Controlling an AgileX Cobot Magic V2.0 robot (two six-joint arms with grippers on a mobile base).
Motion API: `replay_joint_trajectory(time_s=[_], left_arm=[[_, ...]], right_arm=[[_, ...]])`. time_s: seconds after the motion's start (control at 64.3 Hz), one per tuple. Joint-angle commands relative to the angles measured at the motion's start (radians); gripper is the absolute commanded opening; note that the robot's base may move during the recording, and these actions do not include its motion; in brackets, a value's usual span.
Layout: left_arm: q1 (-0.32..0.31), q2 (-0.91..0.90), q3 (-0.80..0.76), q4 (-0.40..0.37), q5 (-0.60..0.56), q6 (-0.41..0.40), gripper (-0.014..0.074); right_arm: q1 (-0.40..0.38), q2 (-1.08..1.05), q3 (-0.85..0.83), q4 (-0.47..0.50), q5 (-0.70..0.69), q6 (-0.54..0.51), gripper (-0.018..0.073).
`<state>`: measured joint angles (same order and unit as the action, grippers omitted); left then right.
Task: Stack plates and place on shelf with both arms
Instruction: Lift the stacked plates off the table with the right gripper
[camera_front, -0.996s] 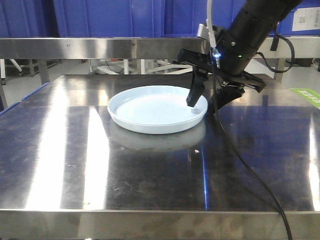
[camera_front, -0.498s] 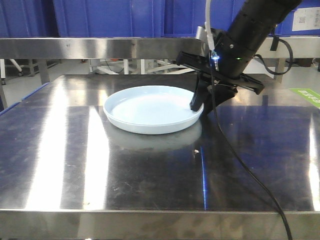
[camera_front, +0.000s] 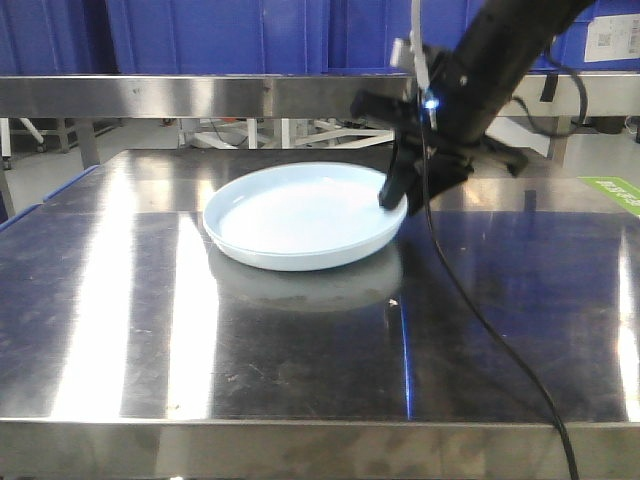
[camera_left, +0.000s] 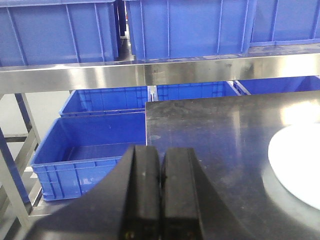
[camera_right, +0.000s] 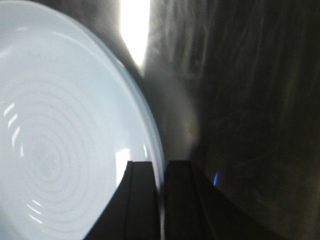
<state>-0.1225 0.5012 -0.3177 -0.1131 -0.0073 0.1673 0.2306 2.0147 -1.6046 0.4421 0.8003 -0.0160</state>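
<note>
A pale blue-white plate (camera_front: 300, 215) is at the middle of the steel tabletop (camera_front: 300, 360). My right gripper (camera_front: 393, 200) is shut on its right rim, one finger inside and one outside, with that side tilted slightly up. The right wrist view shows the plate (camera_right: 60, 140) with its rim between the fingers of the right gripper (camera_right: 161, 165). No second plate lies under it. My left gripper (camera_left: 161, 150) is shut and empty at the table's left edge, and the plate (camera_left: 297, 170) shows at its right. The shelf rail (camera_front: 200, 95) runs behind the table.
Blue crates (camera_front: 230, 35) stand on the shelf above the rail. More blue crates (camera_left: 85, 150) sit low beside the table's left edge. A black cable (camera_front: 480, 310) hangs from the right arm across the table's front right. A green sign (camera_front: 615, 190) lies at the far right.
My right gripper has shut on the plate's right rim. It has drawn the plate a little to the left and raised that side.
</note>
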Motion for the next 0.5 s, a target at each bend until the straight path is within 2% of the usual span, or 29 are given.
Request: replay_joint_trajectory(time_s=[0.0,0.218,0.373,0.482], left_arm=[[0.004,0.001,-0.028,-0.007,-0.083,-0.003,0.0082],[0.004,0.001,-0.028,-0.007,-0.083,-0.003,0.0082],[0.004,0.001,-0.028,-0.007,-0.083,-0.003,0.0082],[0.004,0.001,-0.028,-0.007,-0.083,-0.003,0.0082]], right_arm=[[0.0,-0.129,-0.029,0.027,-0.092,-0.048,0.0049],[-0.009,-0.275,0.069,0.014,-0.293,-0.17,0.0049],[-0.059,-0.435,0.28,0.013,-0.512,-0.293,0.0049],[-0.099,-0.554,0.426,0.013,-0.67,-0.323,0.0049]])
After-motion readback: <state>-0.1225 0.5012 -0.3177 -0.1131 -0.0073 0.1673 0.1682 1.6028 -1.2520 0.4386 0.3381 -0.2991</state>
